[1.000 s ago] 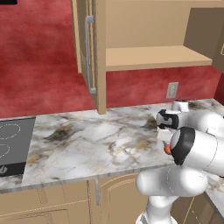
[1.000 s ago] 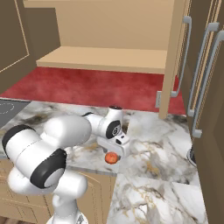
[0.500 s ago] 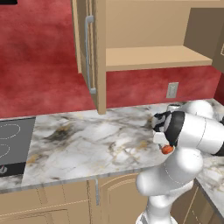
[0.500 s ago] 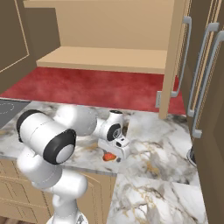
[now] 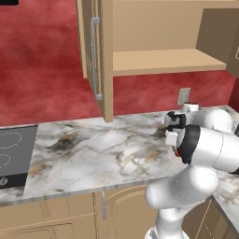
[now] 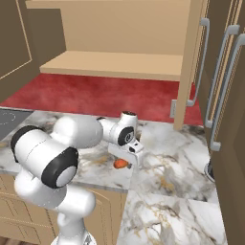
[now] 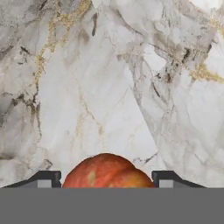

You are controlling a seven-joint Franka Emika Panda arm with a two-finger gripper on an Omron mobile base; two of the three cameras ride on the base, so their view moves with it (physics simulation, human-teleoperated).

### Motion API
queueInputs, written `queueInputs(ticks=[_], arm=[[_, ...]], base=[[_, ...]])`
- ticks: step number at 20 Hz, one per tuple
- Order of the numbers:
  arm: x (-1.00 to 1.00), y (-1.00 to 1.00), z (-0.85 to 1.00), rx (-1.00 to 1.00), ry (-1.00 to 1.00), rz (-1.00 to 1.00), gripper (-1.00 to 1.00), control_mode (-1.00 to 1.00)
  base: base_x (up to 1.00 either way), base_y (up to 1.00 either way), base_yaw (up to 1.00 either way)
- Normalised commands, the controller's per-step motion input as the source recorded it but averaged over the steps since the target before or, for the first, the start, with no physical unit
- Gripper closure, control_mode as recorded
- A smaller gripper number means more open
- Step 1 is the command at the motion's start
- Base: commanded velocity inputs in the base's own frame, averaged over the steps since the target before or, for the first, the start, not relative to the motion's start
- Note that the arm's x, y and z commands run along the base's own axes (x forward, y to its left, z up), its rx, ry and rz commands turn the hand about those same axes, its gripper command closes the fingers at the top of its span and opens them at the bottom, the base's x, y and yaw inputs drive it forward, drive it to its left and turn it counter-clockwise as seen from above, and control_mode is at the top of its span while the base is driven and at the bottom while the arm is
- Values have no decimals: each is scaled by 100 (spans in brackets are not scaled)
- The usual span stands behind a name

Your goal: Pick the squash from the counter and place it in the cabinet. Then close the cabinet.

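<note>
Marbled table (image 7: 109, 87) lies under me, the squash (image 7: 108, 171) near its front edge, held between my fingers (image 7: 107, 179) — closed on it, lifting it. Overhead the cabinet (image 6: 115, 67) stands open for it.

Lighting: even, bright and diffuse in all three views; no single source can be told. Shadows: soft and faint; the cabinet (image 6: 119, 43) interior is a shade darker toward its upper back. Glare: mild sheen on the white arm (image 6: 48, 158) shells. Sharpness: both base views slightly soft, with coarse texture on the red wall (image 5: 42, 70). Hand view: tabletop (image 7: 109, 87) veining blurred, smeared. Edge distortion: not evident.
</note>
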Motion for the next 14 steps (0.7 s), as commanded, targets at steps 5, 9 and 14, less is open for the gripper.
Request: queueInputs(ticks=[5,9,14], arm=[[-46,1,100,-2,-35,0,100,-100],[-24,17,100,-3,-15,0,100,-100],[-13,9,100,-3,-27,0,100,-100]], base=[[0,0,0],[0,0,0],[0,0,0]])
